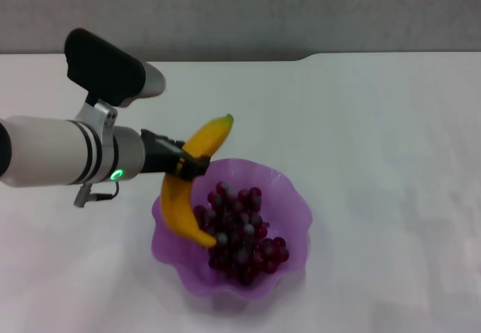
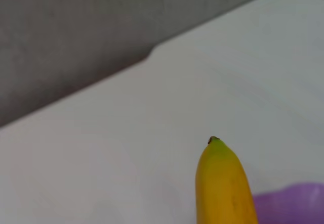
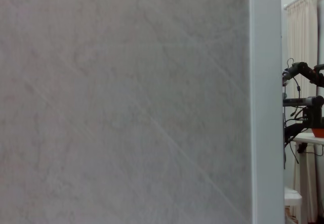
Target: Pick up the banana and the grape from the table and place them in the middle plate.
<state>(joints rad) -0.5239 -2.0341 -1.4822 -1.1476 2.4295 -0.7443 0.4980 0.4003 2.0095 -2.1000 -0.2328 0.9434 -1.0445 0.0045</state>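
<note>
Left gripper [image 1: 186, 161] jaws clamped around banana [image 1: 188, 190] above middle plate [image 1: 289, 190].

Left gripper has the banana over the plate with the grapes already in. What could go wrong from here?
1. The banana is tilted, its lower end on the grape bunch; released, it may roll or tip over the middle plate's rim.
2. Its stem end overhangs the table.
3. The left gripper, pulling back, might drag it out.
</note>
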